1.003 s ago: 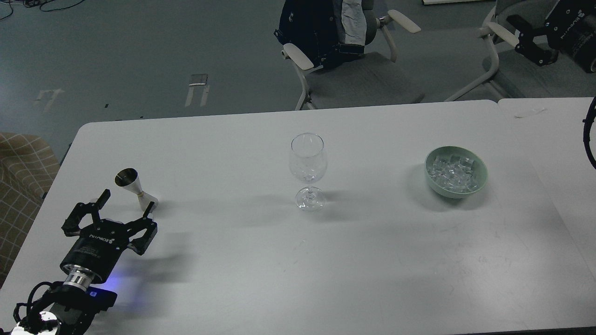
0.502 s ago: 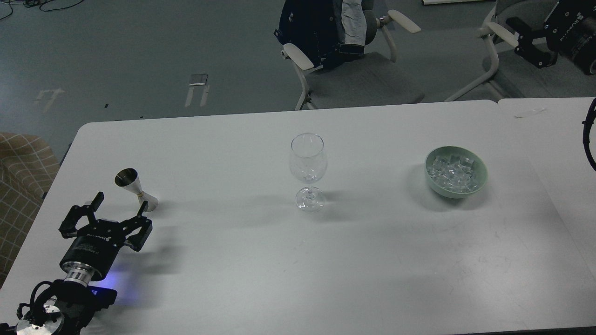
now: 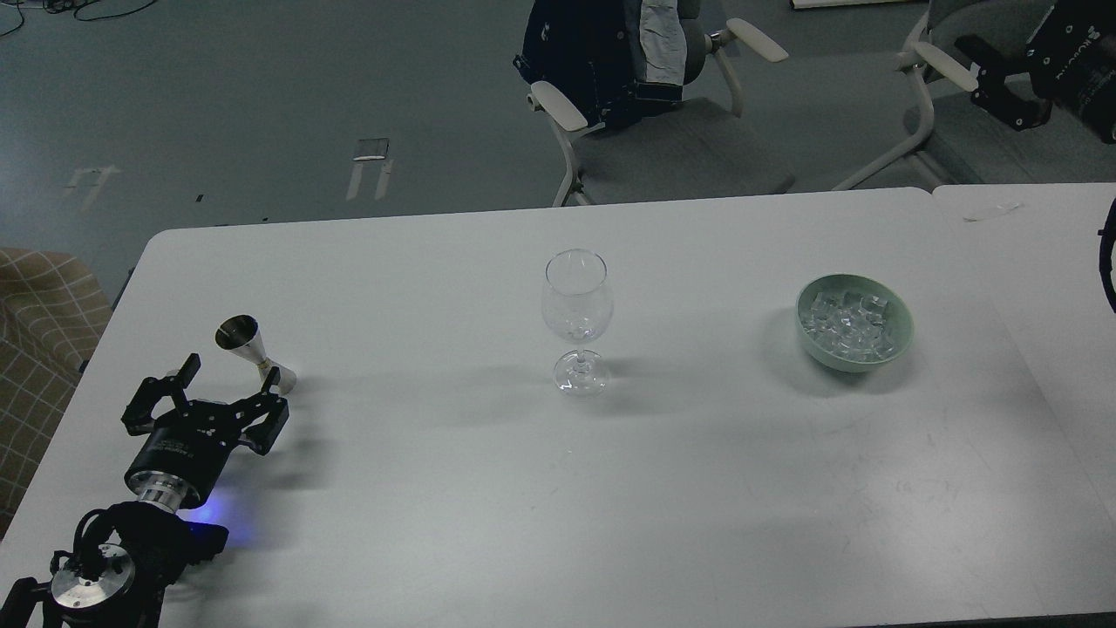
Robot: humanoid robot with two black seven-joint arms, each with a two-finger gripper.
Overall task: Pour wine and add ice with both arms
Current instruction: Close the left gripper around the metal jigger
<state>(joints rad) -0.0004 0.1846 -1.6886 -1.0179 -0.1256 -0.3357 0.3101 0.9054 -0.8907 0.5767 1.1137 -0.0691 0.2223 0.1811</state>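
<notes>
My left gripper (image 3: pixel 232 384) is open and empty, low over the table's near left. A small steel jigger (image 3: pixel 251 349) stands just beyond its fingertips, close to the right finger; they do not touch. I cannot see any wine in the jigger. The clear wine glass (image 3: pixel 576 305) stands upright at the table's middle, with glassy glints low in its bowl. I cannot tell whether these are ice or liquid. A green bowl (image 3: pixel 898 344) of ice cubes (image 3: pixel 850 321) sits to the right. My right gripper (image 3: pixel 994 80) is open and empty, raised at the far top right, off the table.
The white table (image 3: pixel 558 488) has its far edge behind the glass, and a second table (image 3: pixel 1037 253) abuts it on the right. Two office chairs stand beyond it, one (image 3: pixel 645 113) draped with a dark jacket. A checked cushion (image 3: pixel 35 340) lies off the left edge.
My left gripper has come down and a little forward and stayed open; the jigger has not moved. My right gripper has drifted slightly right toward the frame's edge.
</notes>
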